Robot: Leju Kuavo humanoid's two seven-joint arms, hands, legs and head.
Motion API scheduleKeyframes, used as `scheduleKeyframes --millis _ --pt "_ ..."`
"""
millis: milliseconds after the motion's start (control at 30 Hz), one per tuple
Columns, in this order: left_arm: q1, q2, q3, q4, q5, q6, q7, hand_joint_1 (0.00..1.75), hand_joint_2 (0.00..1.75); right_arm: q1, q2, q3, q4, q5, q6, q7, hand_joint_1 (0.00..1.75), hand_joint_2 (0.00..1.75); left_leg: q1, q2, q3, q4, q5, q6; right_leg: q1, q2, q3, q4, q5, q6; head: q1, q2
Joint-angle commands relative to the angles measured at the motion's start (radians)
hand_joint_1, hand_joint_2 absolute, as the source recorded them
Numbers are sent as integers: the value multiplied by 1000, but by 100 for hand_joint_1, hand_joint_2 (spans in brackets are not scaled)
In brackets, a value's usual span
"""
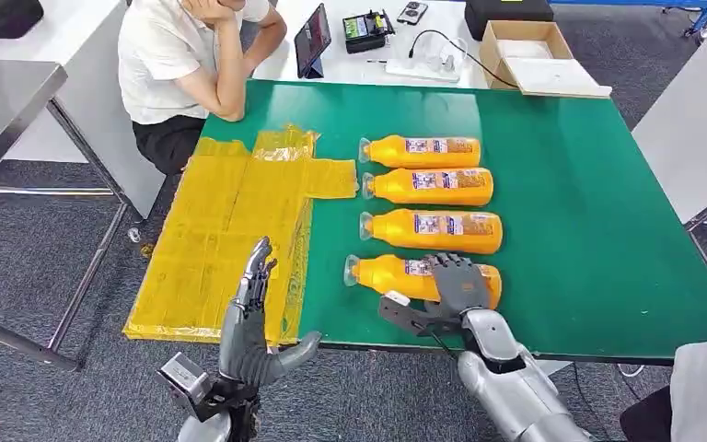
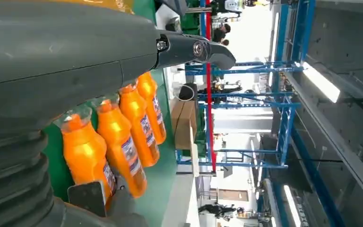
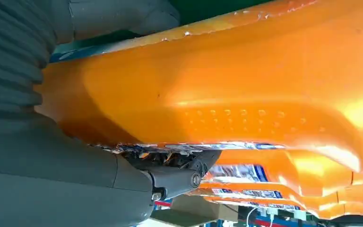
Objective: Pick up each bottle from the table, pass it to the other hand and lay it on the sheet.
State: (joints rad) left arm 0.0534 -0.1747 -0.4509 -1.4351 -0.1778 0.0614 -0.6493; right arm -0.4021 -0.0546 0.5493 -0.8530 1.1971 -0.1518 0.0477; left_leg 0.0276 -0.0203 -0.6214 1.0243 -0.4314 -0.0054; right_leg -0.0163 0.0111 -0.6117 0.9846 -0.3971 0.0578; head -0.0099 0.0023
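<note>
Four orange bottles lie on their sides in a row in the middle of the green table point(image 1: 589, 203), clear caps pointing left. Each has a shiny blue and white label. The right hand point(image 1: 458, 284) lies over the nearest bottle point(image 1: 396, 273), low in the picture, fingers wrapped on it. The left hand point(image 1: 250, 318) is spread with nothing in it, over the yellow sheet point(image 1: 212, 230) at lower left.
</note>
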Motion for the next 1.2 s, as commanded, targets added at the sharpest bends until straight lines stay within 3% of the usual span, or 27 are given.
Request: scheduleKeyframes --millis 33,333,467,533,767,900,933,967,1200 --pt "4 -6 48 1 130 -31 44 0 175 118 -25 -68 -57 -190 -21 -109 175 175 0 -2 4 -2 0 1 1 -4 5 -2 -1 -2 0 0" --pt "10 -20 66 1 171 -20 65 0 175 138 -23 -85 -97 -247 -20 -137 175 175 0 1 7 -2 -2 2 1 -2 6 -3 -1 -2 0 0" --pt "11 -51 80 48 242 181 272 0 175 254 0 -132 -318 -373 -130 -199 175 175 0 1 8 -3 -2 2 2 -3 8 -4 -1 -3 0 0" --pt "-8 -29 63 100 380 167 334 0 175 261 13 -128 -377 -408 -171 -215 175 175 0 2 8 -2 -2 2 1 -1 6 -2 -1 -2 0 0" --pt "-47 8 -29 182 501 203 340 0 175 206 20 -90 -382 -451 -269 -247 175 175 -1 3 0 -1 -1 2 0 0 -1 -1 -1 -1 0 0" --pt "-53 21 -77 204 527 192 362 0 175 185 38 -72 -370 -451 -311 -263 175 175 -1 6 5 -3 -3 3 0 1 3 -2 -2 -3 0 0" --pt "-55 26 -88 208 544 175 377 0 175 186 43 -72 -377 -456 -334 -280 175 175 -1 4 1 -2 -2 2 -1 2 0 -1 -1 -2 0 0" --pt "-57 26 -107 217 554 176 363 0 175 192 64 -56 -406 -517 -362 -362 175 175 -1 5 2 -2 -2 3 0 2 2 -1 -2 -3 0 0" --pt "-71 18 -115 241 581 184 340 0 175 187 78 -11 -424 -509 -357 -326 175 175 -1 5 0 -2 -2 2 0 2 0 -1 -1 -3 0 0"
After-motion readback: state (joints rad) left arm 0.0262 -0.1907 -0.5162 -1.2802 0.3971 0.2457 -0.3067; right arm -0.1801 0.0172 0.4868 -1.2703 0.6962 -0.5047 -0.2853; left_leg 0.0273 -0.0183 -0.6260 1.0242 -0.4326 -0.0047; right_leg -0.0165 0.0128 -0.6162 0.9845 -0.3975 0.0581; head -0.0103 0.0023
